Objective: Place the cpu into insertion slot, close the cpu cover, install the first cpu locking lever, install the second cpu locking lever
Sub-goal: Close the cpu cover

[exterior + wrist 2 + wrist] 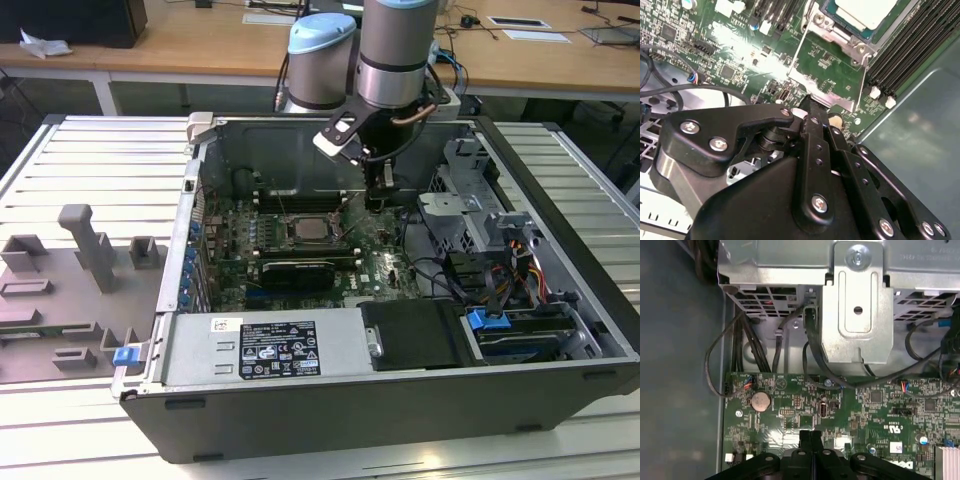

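Observation:
The cpu (308, 230) lies flat in the insertion slot (296, 243) in the middle of the green motherboard; its pale top (867, 10) shows in the second wrist view inside the slot's metal rim (840, 29). The cpu cover (822, 93) is swung open and lies beside the slot, green board showing through its window. My gripper (377, 200) hangs to the exterior view's right of the slot. Its fingers are shut together with nothing between them in both wrist views (811, 102) (810, 434), and the tips sit at the cover's outer edge.
Long black memory slots (905, 55) run beside the slot. A black card (290, 272) lies in front of it. A metal drive cage (465, 215) and black cables (440, 275) crowd the exterior view's right. The power supply (265, 350) sits at the front, and a grey fixture (90, 250) lies outside the case.

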Robot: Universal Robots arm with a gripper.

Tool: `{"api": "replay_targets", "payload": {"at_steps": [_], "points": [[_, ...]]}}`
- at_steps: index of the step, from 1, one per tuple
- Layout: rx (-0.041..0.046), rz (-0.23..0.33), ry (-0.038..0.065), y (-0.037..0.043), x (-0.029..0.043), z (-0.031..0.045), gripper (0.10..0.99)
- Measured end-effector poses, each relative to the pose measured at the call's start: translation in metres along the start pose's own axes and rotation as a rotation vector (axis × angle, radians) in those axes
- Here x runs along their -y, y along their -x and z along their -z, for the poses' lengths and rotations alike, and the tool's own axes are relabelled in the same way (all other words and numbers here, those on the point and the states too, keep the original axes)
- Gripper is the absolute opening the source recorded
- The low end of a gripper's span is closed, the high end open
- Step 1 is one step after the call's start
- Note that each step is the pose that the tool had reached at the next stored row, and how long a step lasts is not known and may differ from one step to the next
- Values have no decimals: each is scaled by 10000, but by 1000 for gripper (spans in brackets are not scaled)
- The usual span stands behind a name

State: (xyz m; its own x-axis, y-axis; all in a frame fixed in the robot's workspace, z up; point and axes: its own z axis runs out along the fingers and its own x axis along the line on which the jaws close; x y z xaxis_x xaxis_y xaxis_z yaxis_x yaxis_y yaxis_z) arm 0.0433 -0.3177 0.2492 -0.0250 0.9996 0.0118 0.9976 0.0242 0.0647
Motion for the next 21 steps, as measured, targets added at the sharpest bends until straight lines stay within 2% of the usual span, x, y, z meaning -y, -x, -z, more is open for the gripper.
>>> {"api": "replay_targets", "payload": {"at_steps": [7, 11, 16, 18, 21], "points": [[0, 0, -1, -2, 40, 2, 106], [0, 1, 0, -3, 100, 6, 106], [0, 0, 0, -6, 244, 8, 106], [2, 0, -1, -9, 336, 9, 106], [1, 0, 0, -10, 399, 7, 106]]}}
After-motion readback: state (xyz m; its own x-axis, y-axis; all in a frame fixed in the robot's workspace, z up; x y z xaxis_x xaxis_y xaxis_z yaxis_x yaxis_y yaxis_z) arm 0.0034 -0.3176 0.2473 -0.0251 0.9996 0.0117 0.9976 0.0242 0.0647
